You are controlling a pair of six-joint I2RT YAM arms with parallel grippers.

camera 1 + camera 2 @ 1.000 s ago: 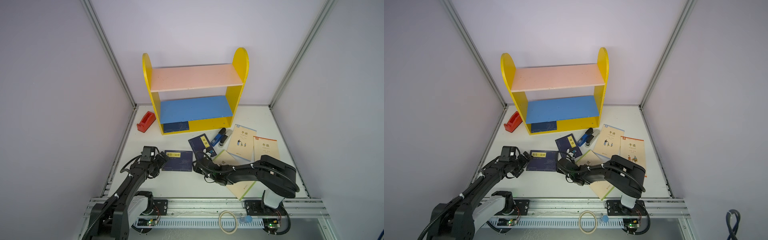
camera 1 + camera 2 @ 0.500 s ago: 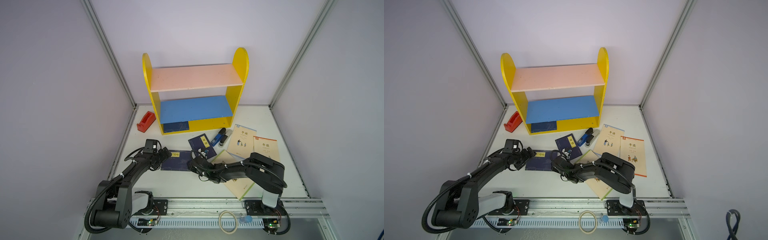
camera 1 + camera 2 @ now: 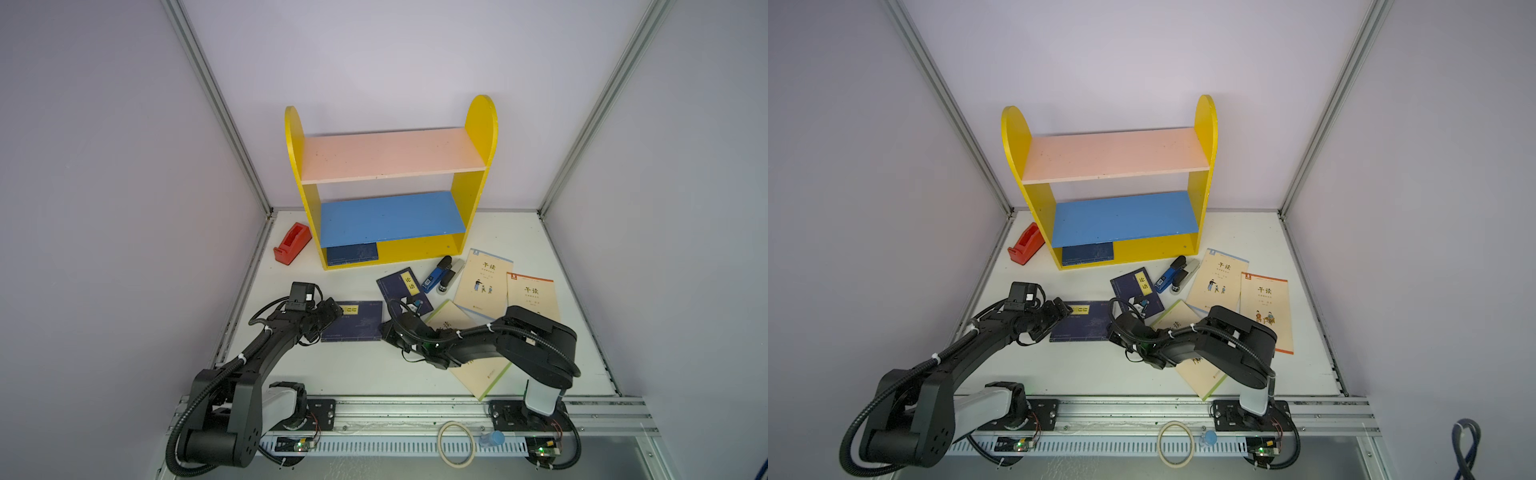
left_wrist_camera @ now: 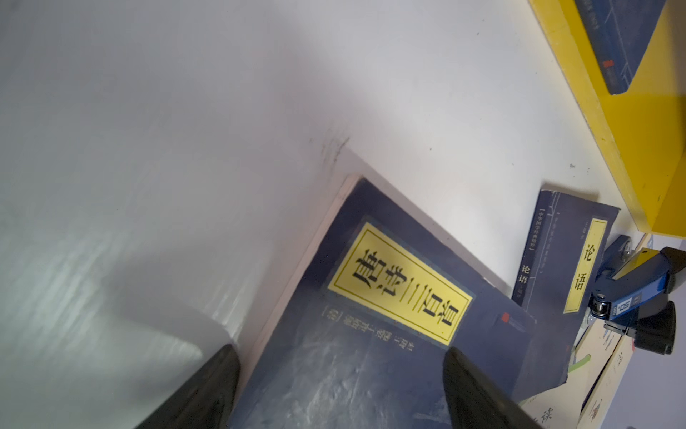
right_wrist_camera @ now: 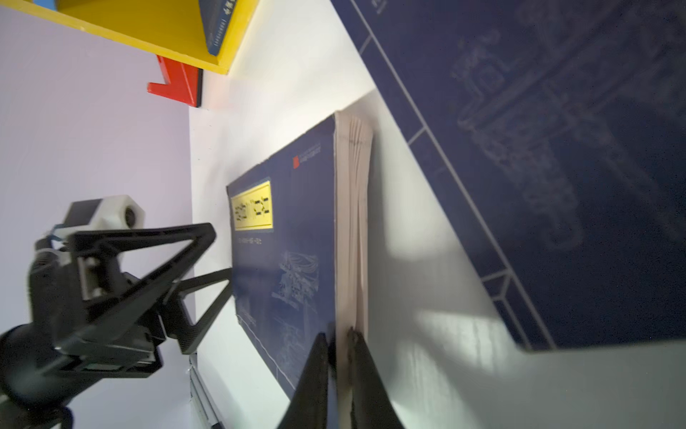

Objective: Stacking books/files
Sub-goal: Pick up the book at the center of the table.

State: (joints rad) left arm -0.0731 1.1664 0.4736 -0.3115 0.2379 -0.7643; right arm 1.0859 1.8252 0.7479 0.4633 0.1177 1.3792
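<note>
A dark navy book point(image 3: 359, 322) with a yellow label lies flat in the middle of the table. My right gripper point(image 5: 339, 332) is shut on its page edge, pinching the cover and some pages; in a top view the right gripper point(image 3: 385, 330) sits at the book's right side. My left gripper point(image 4: 338, 351) stands open at the opposite edge, one finger point(image 4: 219, 371) over the table, the other point(image 4: 464, 375) over the cover. A second navy book point(image 3: 405, 291) lies behind. A third navy book point(image 3: 352, 253) rests in the shelf's bottom. Three cream books point(image 3: 482, 282) point(image 3: 532, 295) point(image 3: 482, 376) lie at the right.
The yellow shelf point(image 3: 478, 124) with pink and blue boards stands at the back. A blue-and-black stapler point(image 3: 440, 274) lies between the second navy book and the cream books. A red tape dispenser point(image 3: 291, 243) sits by the left wall. My right arm lies across the nearest cream book.
My right gripper slid left to the navy book's page edge and closed on it. My left gripper moved in to the book's opposite edge and narrowed slightly.
</note>
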